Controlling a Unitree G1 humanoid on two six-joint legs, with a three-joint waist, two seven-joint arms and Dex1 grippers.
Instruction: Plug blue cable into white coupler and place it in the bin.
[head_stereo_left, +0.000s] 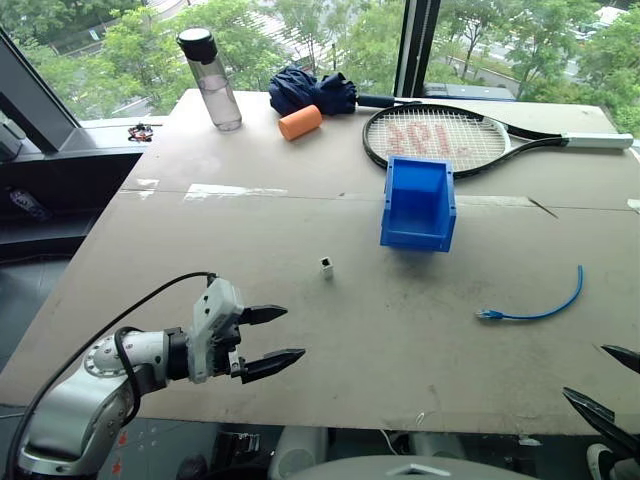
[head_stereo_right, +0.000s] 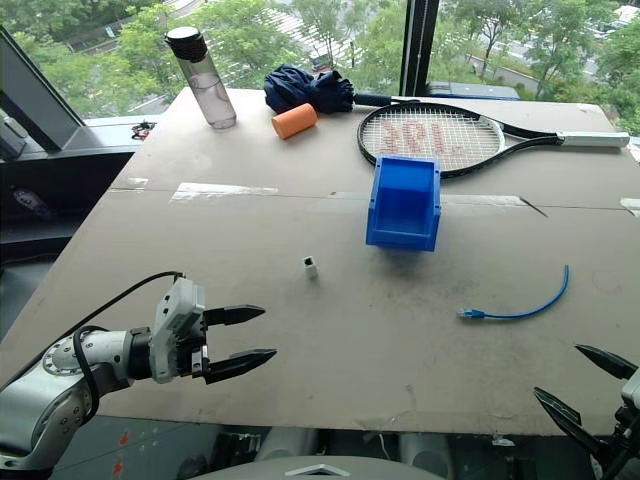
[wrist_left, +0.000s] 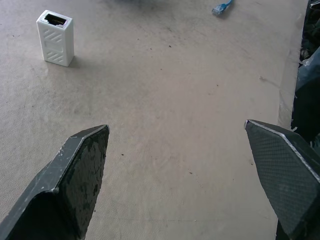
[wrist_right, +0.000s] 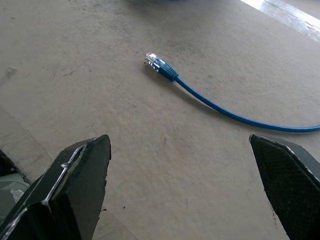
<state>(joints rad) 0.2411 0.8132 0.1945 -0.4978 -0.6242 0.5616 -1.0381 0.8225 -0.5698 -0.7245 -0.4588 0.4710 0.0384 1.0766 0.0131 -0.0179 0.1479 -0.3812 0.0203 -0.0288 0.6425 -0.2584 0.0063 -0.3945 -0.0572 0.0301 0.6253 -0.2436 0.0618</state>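
I see both claws spread wide, empty: left claw (head_stereo_left: 268, 340) and right claw (head_stereo_left: 608, 380) at the tabletop's (head_stereo_left: 300, 330) near edge; blue cable (head_stereo_left: 545, 306), white coupler (head_stereo_left: 327, 267) lie apart.

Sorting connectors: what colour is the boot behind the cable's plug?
Blue, behind a clear plug, on the blue cable; the right wrist view shows it best.

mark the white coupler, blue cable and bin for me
white coupler (head_stereo_left: 326, 267), left eye view, on its upright body.
blue cable (head_stereo_left: 545, 313), left eye view, mid-run of the curved cord.
bin (head_stereo_left: 418, 238), left eye view, on its low front wall.
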